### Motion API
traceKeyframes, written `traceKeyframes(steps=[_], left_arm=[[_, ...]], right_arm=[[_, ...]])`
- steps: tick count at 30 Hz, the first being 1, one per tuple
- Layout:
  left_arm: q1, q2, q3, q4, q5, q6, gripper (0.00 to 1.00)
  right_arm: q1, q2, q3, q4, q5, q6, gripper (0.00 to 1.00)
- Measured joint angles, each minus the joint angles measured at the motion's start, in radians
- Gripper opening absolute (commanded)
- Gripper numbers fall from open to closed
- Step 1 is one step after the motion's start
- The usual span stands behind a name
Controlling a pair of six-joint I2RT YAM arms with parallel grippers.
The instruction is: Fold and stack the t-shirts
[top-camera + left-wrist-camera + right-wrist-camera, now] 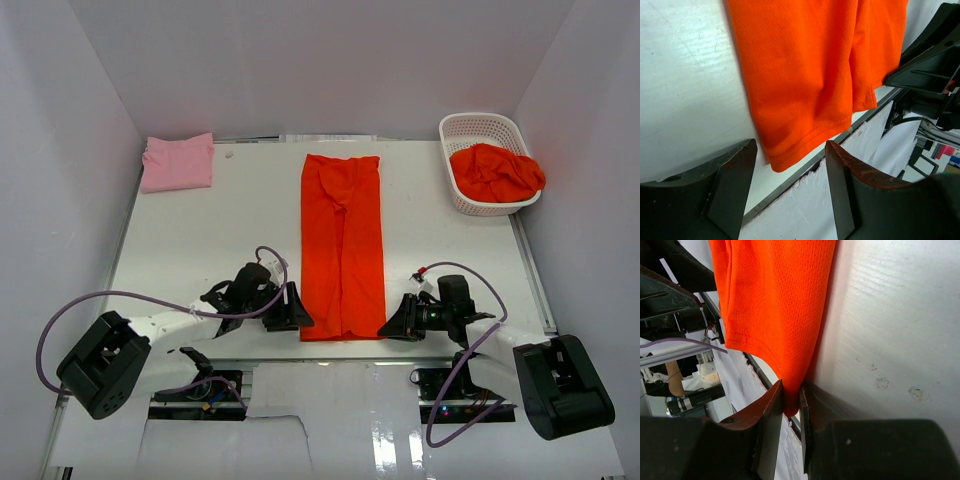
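- You have a white desk (200, 240) walled on three sides by plain white panels (300, 60).
- Your white lattice basket (483, 119) stands upright at the desk's far right corner, close to the right panel.
- A glossy white sheet (330, 420) with ragged, torn edges covers the near edge.
- In your right wrist view, small scuffs (882, 383) mark the desk surface.

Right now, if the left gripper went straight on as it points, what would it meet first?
The left gripper would first meet the near hem corner of the orange trousers, which sits between its open fingers. Beyond the cloth the right gripper lies roughly in line, though depth is unclear.
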Motion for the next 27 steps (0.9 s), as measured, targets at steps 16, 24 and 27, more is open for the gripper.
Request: traceKeyframes(steps=[16,24,27], left_arm=[[0.0,0.013,0.017,-0.057,0.025,-0.008,0.65],[0.001,0.077,0.031,-0.006,0.058,-0.006,0.57],[0.001,0.077,0.027,-0.005,0.055,-0.004,0.5]], right_arm=[[0.018,0.028,0.008,0.003,0.003,-0.003,0.14],[0.03,0.048,0.015,0.003,0.002,-0.015,0.08],[0.031,0.049,0.015,0.003,0.002,-0.016,0.08]])
